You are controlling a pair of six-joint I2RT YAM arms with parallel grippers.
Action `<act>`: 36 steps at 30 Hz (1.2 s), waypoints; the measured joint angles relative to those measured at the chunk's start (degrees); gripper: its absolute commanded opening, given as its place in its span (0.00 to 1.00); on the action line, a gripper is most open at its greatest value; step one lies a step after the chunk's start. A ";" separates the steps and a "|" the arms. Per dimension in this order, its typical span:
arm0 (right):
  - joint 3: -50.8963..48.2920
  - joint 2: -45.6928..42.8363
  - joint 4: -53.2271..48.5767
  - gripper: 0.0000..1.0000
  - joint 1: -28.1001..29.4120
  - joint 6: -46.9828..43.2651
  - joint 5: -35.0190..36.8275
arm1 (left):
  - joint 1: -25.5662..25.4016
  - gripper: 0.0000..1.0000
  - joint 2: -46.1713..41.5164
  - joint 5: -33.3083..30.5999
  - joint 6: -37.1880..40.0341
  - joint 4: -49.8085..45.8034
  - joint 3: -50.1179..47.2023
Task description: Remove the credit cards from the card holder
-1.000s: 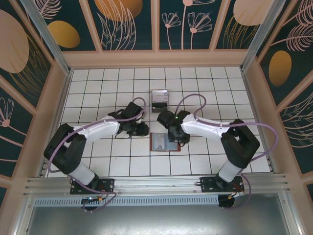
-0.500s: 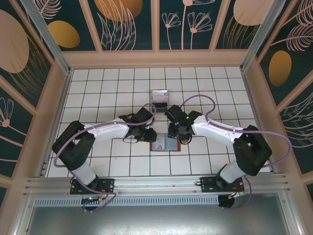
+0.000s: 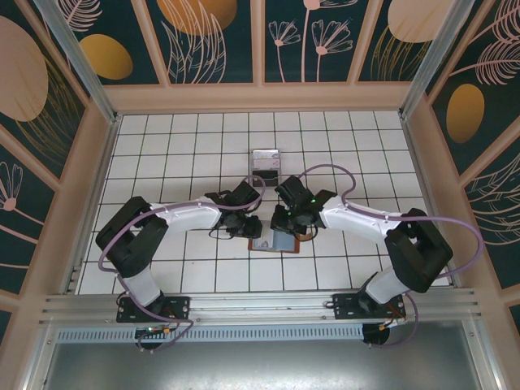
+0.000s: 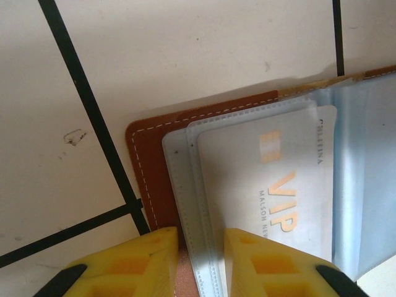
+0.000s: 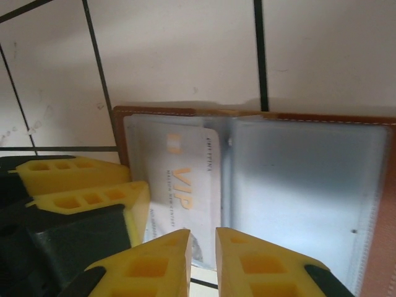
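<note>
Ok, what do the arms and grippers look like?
The left arm and right arm match: white shells, black joints, a purple cable along each. A green light glows on the right one. The left gripper and right gripper have yellow fingers with square pockets.

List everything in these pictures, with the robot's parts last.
card holder: one, brown leather with a grey-blue inside, lying open on the tiles between the two grippers
credit card: one in sight, whitish with gold VIP lettering, in a sleeve on the card holder's left half
box: one, small and greyish, on the tiles beyond the card holder
table: one, white tiles with dark lines
walls: dark teal with plant patterns, around the table
left gripper: one, yellow fingers, narrow gap, at the card holder's left edge
right gripper: one, yellow fingers, narrow gap, at the credit card's near edge
</note>
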 measured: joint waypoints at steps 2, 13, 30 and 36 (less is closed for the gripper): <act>-0.37 0.63 1.44 0.16 0.00 0.31 -1.18 | -0.04 0.26 -0.02 -0.20 -0.02 0.02 -0.02; -1.79 5.84 7.65 0.16 0.00 0.76 -5.38 | -0.04 0.26 -0.33 -0.37 -0.46 0.59 -0.52; -2.05 6.80 6.25 0.26 0.07 0.68 -2.80 | -0.20 0.30 -0.66 -0.85 -0.87 0.70 -0.79; -2.03 6.75 6.25 0.26 0.35 0.59 -2.56 | -0.20 0.28 -0.66 -1.01 -0.90 0.70 -0.83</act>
